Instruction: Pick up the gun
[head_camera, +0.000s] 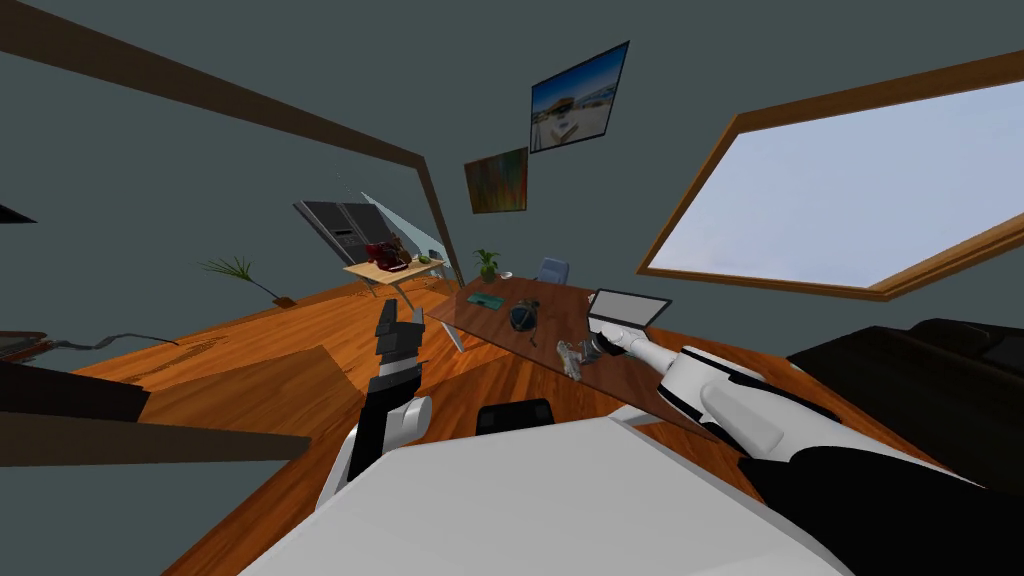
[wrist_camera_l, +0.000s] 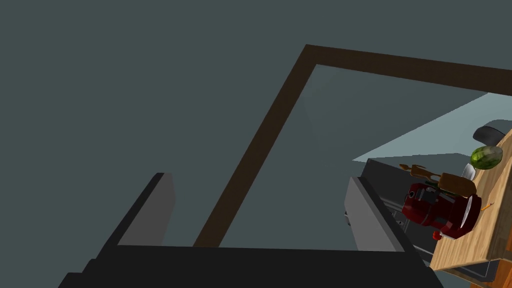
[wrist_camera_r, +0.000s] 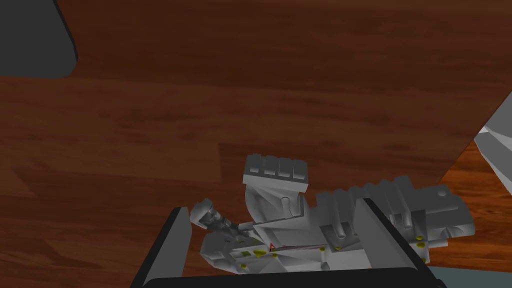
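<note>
The step in hand looks like the end of the reach, just short of the grasp. The right gripper (wrist_camera_r: 280, 237) is down at the dark reddish-brown wooden desk (wrist_camera_r: 250, 100) with its two thin fingers spread wide, roughly their full gap, and holding nothing. The blocky light grey gun (wrist_camera_r: 300, 220) lies flat on the desk, right in front of the gripper's dark body. Part of it sits in the gap between the fingers, while its long ribbed body runs on past one finger (wrist_camera_r: 382, 232), which stands in front of it rather than beside it. The other finger (wrist_camera_r: 172, 240) is just clear of the gun's small knobbed end.

In the head view the right arm stretches out over the desk (head_camera: 490, 325), and the right gripper (head_camera: 584, 352) meets the gun (head_camera: 570, 361) near the desk's near edge.

As I judge it, the next move is not simply to close. One finger seems to overlap the body, so a small shift or turn of the wrist may be needed first, so that both fingers press a narrow part of the gun. After that comes a firm squeeze and a straight lift.

The left gripper (head_camera: 400, 318) is raised beside the chest, well apart from the desk — its fingers (wrist_camera_l: 155, 210) are open and empty.
</note>
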